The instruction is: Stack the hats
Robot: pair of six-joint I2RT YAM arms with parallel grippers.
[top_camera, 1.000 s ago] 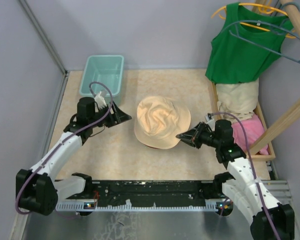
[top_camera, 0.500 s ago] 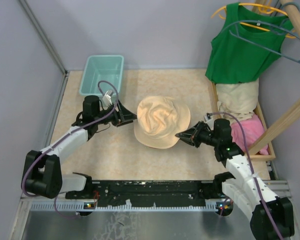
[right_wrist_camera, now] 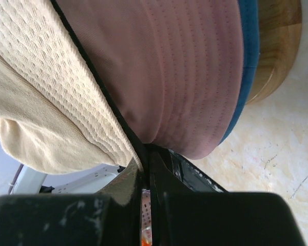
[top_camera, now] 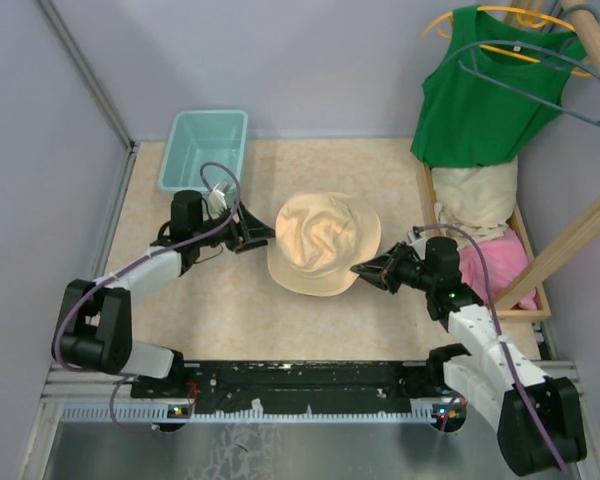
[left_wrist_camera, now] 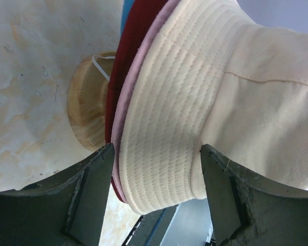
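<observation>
We are holding the left gripper open around the left brim of the beige hat. The right gripper is pinching the opposite edge.

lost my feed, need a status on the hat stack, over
Left gripper open, straddling brim of beige hat. Right gripper shut on that brim. It tops the pink hat. Nothing in the way.

Left fingers stand spread wide, pointing right, while right fingers are pinched tight, pointing left.

Lilac walls enclose a beige marbled tabletop.
</observation>
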